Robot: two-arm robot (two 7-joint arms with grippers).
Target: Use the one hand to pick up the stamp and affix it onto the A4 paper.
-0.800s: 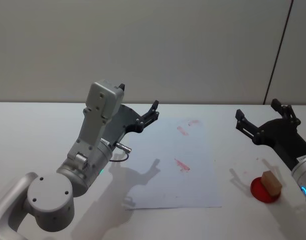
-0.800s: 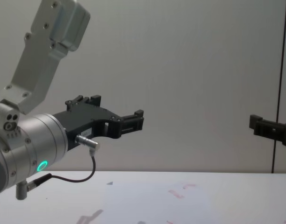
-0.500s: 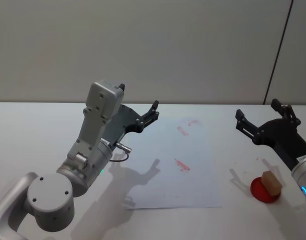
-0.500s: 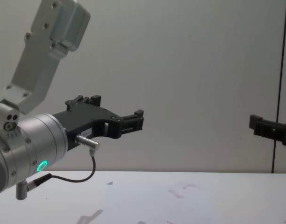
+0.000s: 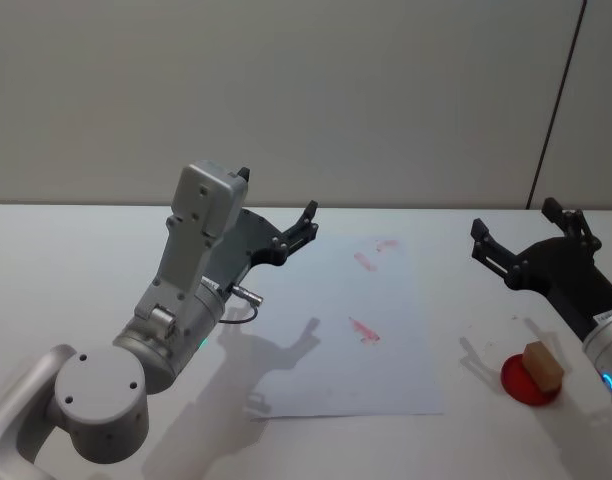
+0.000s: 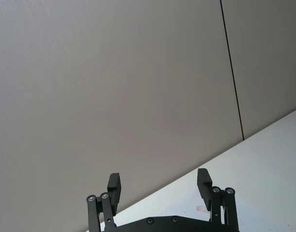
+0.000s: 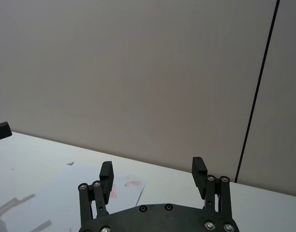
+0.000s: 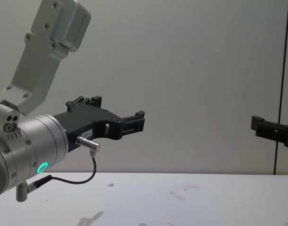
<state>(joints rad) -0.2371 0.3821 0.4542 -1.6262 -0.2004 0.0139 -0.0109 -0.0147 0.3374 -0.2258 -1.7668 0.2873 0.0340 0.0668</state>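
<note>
Stamp [image 5: 543, 365]: tan wooden block with a slanted top, standing on a red round pad [image 5: 526, 388] on the white table [image 5: 66, 260], off the right edge of the A4 paper [image 5: 356, 340] and not touching it. No lettering can be made out on the block or the pad. My right gripper [image 5: 516, 220] hangs in the air above the table, beyond the stamp as seen from my head, apart from it, fingertips pointing away from my body. Its jaws are spread wide with nothing between them; the right wrist view confirms this, right gripper [image 7: 153, 170] with both black fingers well apart against the grey wall [image 7: 138, 72]. In the chest view its tip [image 8: 264, 127] enters from the right edge, well above the tabletop. A4 paper lies flat at the table's middle, its near edge towards me. It carries three faint red marks [image 5: 364, 331], one near its middle and two towards the far edge; smudged, I cannot read them as writing. My left gripper [image 5: 276, 198] is raised over the paper's left side, not touching it, jaws likewise wide apart and empty; the left wrist view shows the same, left gripper [image 6: 159, 182]. Its wrist bears a green glowing ring [image 8: 42, 166] and a small white label [image 8: 94, 133], text too small to read. A thin dark vertical seam [image 5: 559, 100] runs down the wall at right.
</note>
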